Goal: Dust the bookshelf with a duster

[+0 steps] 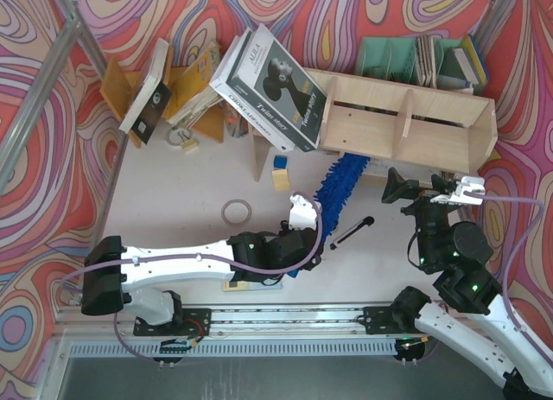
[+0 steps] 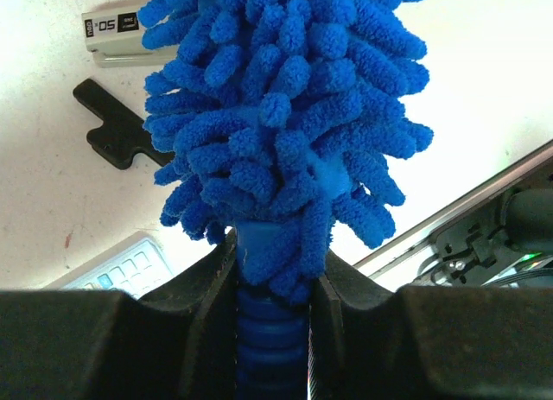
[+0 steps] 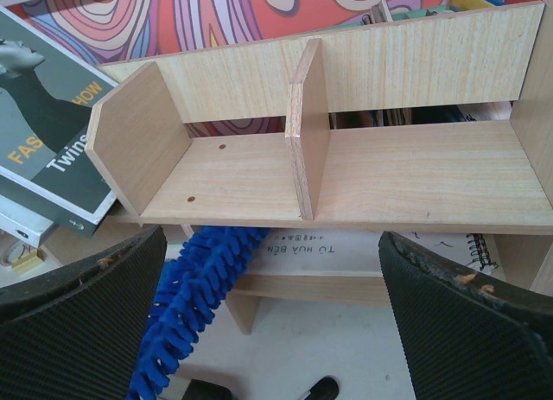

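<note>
The bookshelf [image 1: 406, 115] is a long pale plywood unit at the back right, with an upright divider; it fills the right wrist view [image 3: 389, 175]. The blue fluffy duster [image 1: 341, 182] slants from the table's middle up to the shelf's left front edge. My left gripper [image 1: 311, 234] is shut on the duster's ribbed blue handle [image 2: 272, 331], with the fluffy head [image 2: 285, 115] just beyond the fingers. My right gripper [image 1: 429, 191] is open and empty in front of the shelf, its fingers [image 3: 471, 322] wide apart. The duster's tip [image 3: 194, 288] lies under the shelf board.
Large books [image 1: 272, 85] lean on the shelf's left end. An orange book rack [image 1: 186, 89] stands at the back left and a green file organiser [image 1: 389, 59] behind the shelf. A black pen [image 1: 351, 231] and a tape ring [image 1: 236, 212] lie on the table.
</note>
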Tool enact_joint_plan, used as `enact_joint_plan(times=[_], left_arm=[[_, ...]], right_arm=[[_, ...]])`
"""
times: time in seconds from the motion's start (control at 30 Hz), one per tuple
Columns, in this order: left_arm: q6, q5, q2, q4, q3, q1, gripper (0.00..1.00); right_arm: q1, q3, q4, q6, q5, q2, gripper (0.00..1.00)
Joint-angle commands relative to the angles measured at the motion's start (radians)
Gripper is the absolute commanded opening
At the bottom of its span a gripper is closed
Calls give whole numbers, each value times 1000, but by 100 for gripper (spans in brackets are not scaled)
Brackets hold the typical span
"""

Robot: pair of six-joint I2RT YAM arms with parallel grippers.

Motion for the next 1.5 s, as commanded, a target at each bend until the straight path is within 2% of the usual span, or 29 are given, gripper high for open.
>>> enact_joint_plan(times=[0.0,0.27,0.57,1.07,1.23,1.37,1.47], left_arm=[[-47,-75,-14,94,6,1,0],[-44,26,117,-37,119,31,0],[-16,110,139,-45,107,28,0],[181,284,119,-5,128,-43,0],[188,215,60,-12,95,-51,0],[135,198,0,-12,40,19,0],[146,139,-30,-13,27,23,0]], right_arm=[[1,-7,30,-17,8,-3,99],[2,-7,31,-19,9,-2,99],[1,-8,32,-20,11,-2,99],[1,-8,31,-20,15,-2,99],[1,-8,30,-18,14,-3,99],[1,-5,25,-15,14,-4,99],[1,-6,23,-14,14,-5,99]])
